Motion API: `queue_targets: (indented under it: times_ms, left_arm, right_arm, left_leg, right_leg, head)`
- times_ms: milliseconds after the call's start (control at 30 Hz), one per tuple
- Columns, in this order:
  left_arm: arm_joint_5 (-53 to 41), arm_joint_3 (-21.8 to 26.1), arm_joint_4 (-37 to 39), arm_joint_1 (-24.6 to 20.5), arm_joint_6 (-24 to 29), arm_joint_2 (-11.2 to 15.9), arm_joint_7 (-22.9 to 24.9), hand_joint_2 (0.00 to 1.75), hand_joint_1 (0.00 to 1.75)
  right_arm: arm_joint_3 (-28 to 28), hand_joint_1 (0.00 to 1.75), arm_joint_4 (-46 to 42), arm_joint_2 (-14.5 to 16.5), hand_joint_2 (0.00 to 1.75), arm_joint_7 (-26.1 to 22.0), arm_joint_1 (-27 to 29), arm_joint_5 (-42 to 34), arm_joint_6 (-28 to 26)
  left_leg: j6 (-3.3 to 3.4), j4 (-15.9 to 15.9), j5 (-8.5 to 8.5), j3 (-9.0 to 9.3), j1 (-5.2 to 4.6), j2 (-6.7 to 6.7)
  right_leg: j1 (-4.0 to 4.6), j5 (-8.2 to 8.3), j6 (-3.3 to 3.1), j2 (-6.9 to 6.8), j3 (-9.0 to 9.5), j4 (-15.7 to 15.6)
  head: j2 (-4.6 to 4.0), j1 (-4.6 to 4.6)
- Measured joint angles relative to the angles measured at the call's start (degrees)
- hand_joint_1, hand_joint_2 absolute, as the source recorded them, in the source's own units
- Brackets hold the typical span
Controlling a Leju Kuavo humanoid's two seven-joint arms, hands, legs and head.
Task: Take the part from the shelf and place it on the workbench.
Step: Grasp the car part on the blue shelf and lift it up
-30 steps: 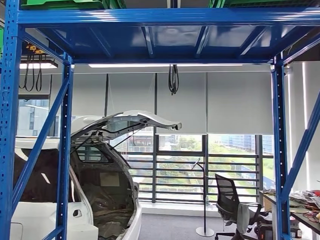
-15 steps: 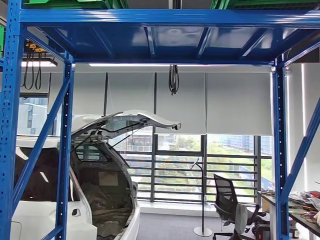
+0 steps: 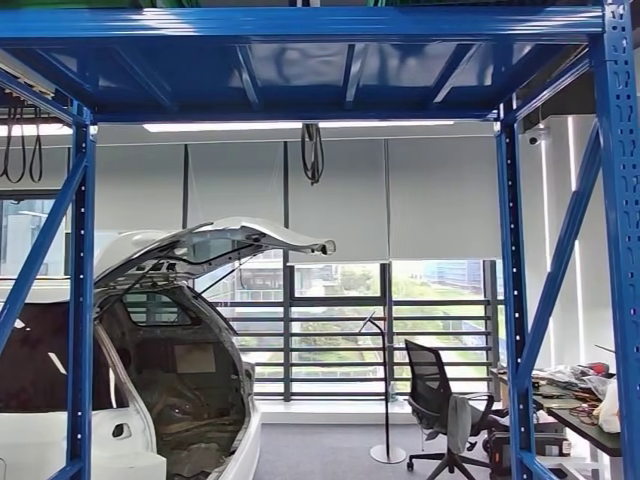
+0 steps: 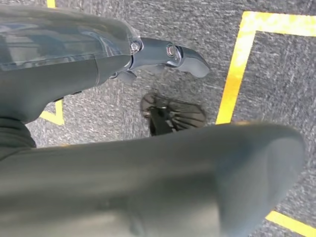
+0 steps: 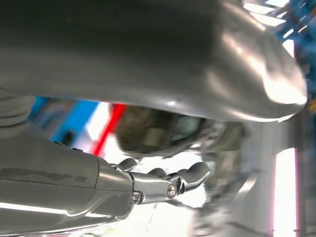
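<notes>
The blue steel shelf (image 3: 302, 22) spans the head view, its deck seen from below and its posts at both sides. A workbench (image 3: 596, 437) cluttered with small items stands low at the right, behind the right posts. My left hand (image 4: 111, 148) hangs over grey carpet, its thick thumb well apart from its fingers (image 4: 168, 52), holding nothing. My right hand (image 5: 111, 59) has its fingers (image 5: 186, 177) slightly curled and away from the thumb. A blurred dark glossy shape (image 5: 156, 131) lies beyond it; I cannot tell what it is.
A white car (image 3: 45, 440) with its hatch raised stands at the left behind the shelf. A black office chair (image 3: 434, 400) and a floor lamp (image 3: 386, 400) stand before the windows. Yellow tape lines (image 4: 234, 69) mark the carpet below my left hand.
The whole head picture has slid to the left, so the camera has turned right. A nearer blue post has come in at the right edge.
</notes>
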Motion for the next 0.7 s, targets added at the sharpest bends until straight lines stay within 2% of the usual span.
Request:
queue_targets:
  times_ms: [33,67,100,133,200,233,300,367,400,467,533,567,600,633,700]
  left_arm:
    - [-0.9,0.9,0.2,-0.1,0.0,-0.1,-0.2,0.00,0.00]
    - [-1.8,1.8,0.3,-0.2,-0.1,-0.2,-0.4,0.00,0.00]
    - [-2.7,2.7,0.5,-0.3,-0.1,-0.3,-0.6,0.00,0.00]
    - [-3.6,3.4,0.6,-0.3,-0.1,-0.4,-0.8,0.00,0.00]
    - [-5.1,4.7,0.8,-0.5,-0.2,-0.5,-1.2,0.00,0.00]
    - [-5.6,5.2,0.9,-0.6,-0.2,-0.6,-1.3,0.00,0.00]
    - [-6.0,5.9,1.1,-0.9,-0.2,-0.8,-1.5,0.00,0.00]
    - [-6.1,6.4,1.1,-1.0,-0.3,-1.0,-1.6,0.00,0.00]
    - [-6.1,6.5,1.1,-1.1,-0.4,-1.0,-1.6,0.00,0.00]
    - [-6.2,6.8,1.2,-1.2,-0.4,-1.1,-1.8,0.00,0.00]
    - [-6.2,7.0,1.3,-1.2,-0.4,-1.2,-1.8,0.00,0.00]
    - [-6.2,7.1,1.3,-1.2,-0.4,-1.2,-1.9,0.00,0.00]
    - [-6.3,7.2,1.4,-1.2,-0.4,-1.2,-1.9,0.00,0.00]
    - [-6.3,7.3,1.4,-1.2,-0.4,-1.2,-1.9,0.00,0.00]
    - [-6.3,7.3,1.5,-1.3,-0.5,-1.3,-1.9,0.00,0.00]
  right_arm:
    - [0.5,0.00,-1.1,-0.5,0.00,-0.2,-0.5,-0.2,0.3]
    - [1.0,0.00,-2.2,-0.9,0.00,-0.5,-0.9,-0.4,0.6]
    - [1.4,0.00,-3.2,-1.4,0.00,-0.7,-1.3,-0.5,0.8]
    - [1.8,0.00,-4.2,-1.8,0.00,-1.0,-1.7,-0.7,1.1]
    - [2.5,0.00,-5.8,-2.5,0.00,-1.5,-2.6,-0.9,1.5]
    - [2.7,0.00,-6.4,-2.8,0.00,-1.6,-2.9,-0.9,1.6]
    - [3.1,0.00,-7.1,-3.3,0.00,-1.7,-3.2,-0.9,1.7]
    - [3.5,0.00,-7.7,-4.0,0.00,-1.7,-3.2,-0.8,1.6]
    - [3.6,0.00,-7.9,-4.3,0.00,-1.7,-3.3,-0.7,1.6]
    - [3.7,0.00,-8.1,-5.0,0.00,-1.7,-3.3,-0.6,1.4]
    - [3.8,0.00,-8.1,-5.5,0.00,-1.7,-3.0,-0.5,1.2]
    - [3.8,0.00,-7.9,-5.7,0.00,-1.5,-2.7,-0.4,1.1]
    - [3.8,0.00,-7.7,-5.9,0.00,-1.3,-2.3,-0.3,1.0]
    - [3.7,0.00,-7.4,-6.2,0.00,-1.0,-2.0,-0.3,0.8]
    - [3.6,0.00,-6.5,-6.9,0.00,-0.3,-1.5,-0.2,0.6]
  left_leg:
    - [0.02,3.9,-1.34,-1.94,-0.01,-0.01]
    - [0.05,6.3,-1.75,-3.29,-0.01,-0.01]
    - [0.11,6.6,-1.03,-3.72,-0.01,-0.01]
    - [0.19,4.6,0.77,-3.06,0.02,-0.04]
    - [0.32,-2.7,5.09,-0.15,0.14,-0.59]
    - [0.36,-5.9,6.29,1.12,0.21,-0.94]
    - [0.52,-8.2,6.54,1.99,0.08,-1.40]
    - [1.11,-8.5,6.67,1.96,-0.09,-1.14]
    - [1.48,-8.6,6.80,1.97,-0.12,-0.98]
    - [2.14,-8.7,6.99,1.97,-0.17,-0.61]
    - [2.51,-8.7,6.98,1.95,-0.54,-0.28]
    - [2.60,-8.7,6.97,1.94,-0.75,-0.13]
    - [2.67,-8.7,6.96,1.95,-0.95,-0.03]
    - [2.71,-8.7,6.96,1.98,-1.11,0.01]
    - [2.72,-8.7,6.95,2.02,-1.29,0.03]
  right_leg:
    - [0.10,-0.02,-0.08,0.12,0.01,0.0]
    - [0.17,-0.03,-0.10,0.29,0.03,0.0]
    - [0.20,-0.04,-0.09,0.54,0.06,0.0]
    - [0.20,-0.06,-0.06,0.84,0.11,0.0]
    - [0.23,-0.17,0.20,1.47,0.14,0.2]
    - [0.30,-0.20,0.45,1.79,0.03,0.3]
    - [0.32,-0.04,1.16,2.27,-0.31,0.4]
    - [0.05,0.03,1.86,2.37,-0.48,0.3]
    - [-0.03,-0.46,2.11,2.05,-0.67,0.8]
    - [-0.05,-3.10,2.36,1.21,-2.40,4.9]
    - [0.01,-6.55,2.37,0.88,-5.78,12.5]
    - [0.06,-7.42,2.30,0.86,-7.09,15.4]
    - [0.19,-7.23,2.13,0.86,-7.48,16.4]
    - [0.41,-6.01,1.83,0.86,-6.78,15.0]
    - [1.17,-2.36,0.81,0.61,-3.01,7.3]
  head:
    - [0.00,0.00]
    - [0.00,0.00]
    - [0.00,0.00]
    - [0.00,0.00]
    - [0.00,-0.01]
    - [0.00,-0.02]
    - [0.00,-0.02]
    - [0.00,-0.01]
    - [0.00,-0.01]
    - [0.00,-0.01]
    - [0.00,-0.01]
    - [0.00,-0.02]
    - [0.00,-0.02]
    - [0.00,-0.02]
    - [0.00,-0.01]
